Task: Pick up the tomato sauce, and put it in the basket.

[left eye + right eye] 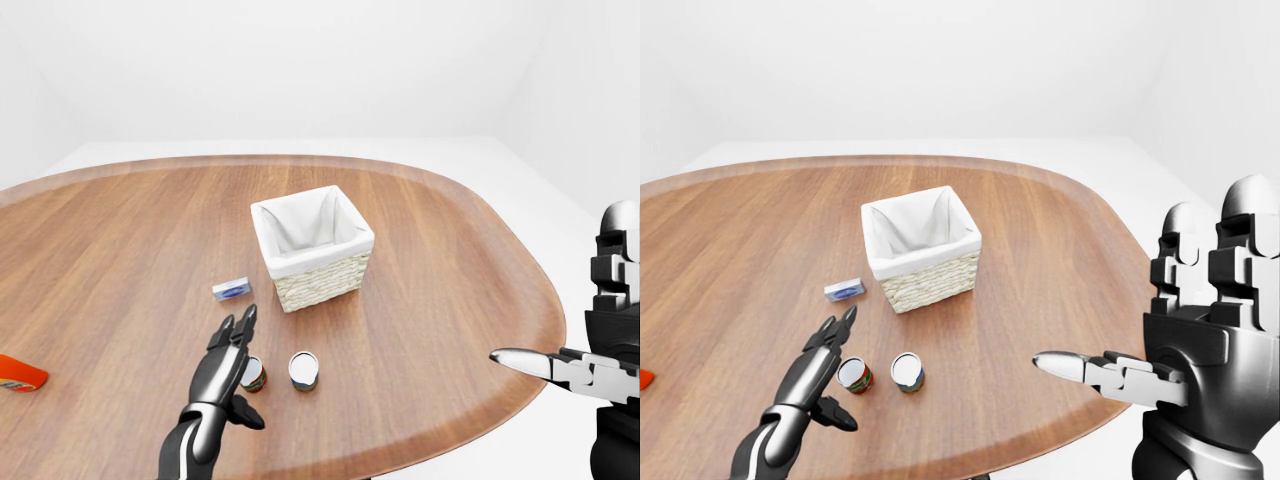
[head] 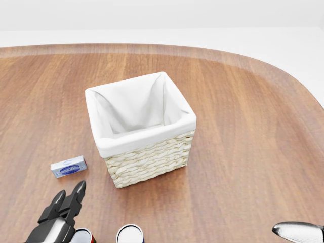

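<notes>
Tomato sauce (image 1: 854, 376), seemingly touching open left robot hand (image 1: 818, 372)

Glossy black left hand (image 1: 818, 372), silver forearm, blocky grey-and-black right hand (image 1: 1200, 345), silver-tipped finger

- The left-eye and right-eye views look down across the wooden table (image 1: 420, 300) from above its near edge, taking in most of the top.
- The head view sits closer and steeper, centred on the basket (image 2: 142, 126).
- All three share the basket; the cans seem cut off at the head view's bottom edge.
</notes>
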Motion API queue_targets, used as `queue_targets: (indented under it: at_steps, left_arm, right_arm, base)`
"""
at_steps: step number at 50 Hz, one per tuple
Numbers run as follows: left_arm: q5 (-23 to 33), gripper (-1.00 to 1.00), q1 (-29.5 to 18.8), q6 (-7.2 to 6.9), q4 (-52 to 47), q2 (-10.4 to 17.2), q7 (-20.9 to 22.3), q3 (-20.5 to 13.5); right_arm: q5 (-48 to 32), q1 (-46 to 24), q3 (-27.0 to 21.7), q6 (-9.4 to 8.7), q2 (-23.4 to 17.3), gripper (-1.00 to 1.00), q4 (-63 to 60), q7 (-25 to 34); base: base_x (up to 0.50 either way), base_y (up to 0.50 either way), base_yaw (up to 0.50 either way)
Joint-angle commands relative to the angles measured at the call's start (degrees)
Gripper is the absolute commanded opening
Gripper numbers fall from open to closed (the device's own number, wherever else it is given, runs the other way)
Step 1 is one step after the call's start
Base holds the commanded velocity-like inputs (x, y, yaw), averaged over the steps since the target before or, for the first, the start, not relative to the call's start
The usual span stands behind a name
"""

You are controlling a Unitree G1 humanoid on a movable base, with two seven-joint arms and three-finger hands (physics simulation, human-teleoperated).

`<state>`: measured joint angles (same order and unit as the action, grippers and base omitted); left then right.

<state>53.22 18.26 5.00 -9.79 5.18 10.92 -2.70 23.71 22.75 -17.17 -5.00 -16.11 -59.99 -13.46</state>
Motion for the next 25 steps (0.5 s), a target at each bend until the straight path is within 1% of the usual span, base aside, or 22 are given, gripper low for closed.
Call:
queue_targets:
  at_steps: [1, 4, 8, 11, 16, 23, 24, 25]
  left_arm:
    - [1.8, 1.0, -1.1, 0.0, 6.8, 0.9, -1.9, 1.8]
    - [1.4, 1.0, -2.2, 0.0, 7.8, 0.9, -2.2, 2.1]
    - [2.1, 1.0, -4.4, 0.0, 11.6, 1.3, -5.2, 2.3]
    - [2.0, 1.0, -5.3, 0.0, 12.9, 1.4, -5.6, 2.6]
    - [2.3, 1.0, -7.0, 0.0, 15.7, 1.8, -7.8, 3.0]
    - [2.5, 1.0, -7.4, 0.0, 17.1, 2.2, -8.9, 3.7]
    - [2.6, 1.0, -7.7, 0.0, 17.7, 2.2, -9.1, 3.7]
    - [3.1, 1.0, -8.2, 0.0, 19.3, 2.4, -10.4, 3.9]
  right_arm:
    - [-0.7, -0.7, 0.2, 0.0, 0.7, 1.0, 0.0, 0.5]
    - [-0.6, -0.6, -0.1, 0.0, 1.1, 1.0, 0.0, 1.0]
    - [-0.5, -0.5, -0.2, 0.0, 1.1, 1.0, 0.0, 1.1]
    - [-0.5, -0.5, 0.3, 0.0, 0.5, 1.0, 0.0, 0.4]
    - [-0.4, -0.3, 0.4, 0.0, 0.2, 1.0, 0.0, 0.3]
    - [-0.9, -0.6, 0.4, 0.0, 0.9, 1.0, 0.0, 0.9]
    - [-0.9, -0.5, 0.4, 0.0, 1.0, 1.0, 0.0, 1.0]
    - [-0.8, -0.4, 0.3, 0.0, 1.0, 1.0, 0.0, 1.0]
  base:
    - [0.0, 0.0, 0.0]
    - [0.0, 0.0, 0.0]
    - [0.0, 0.0, 0.0]
    - [0.0, 0.0, 0.0]
    - [0.0, 0.0, 0.0]
    - [0.0, 0.0, 0.0]
    - [0.0, 0.0, 0.0]
    - [0.0, 0.0, 0.0]
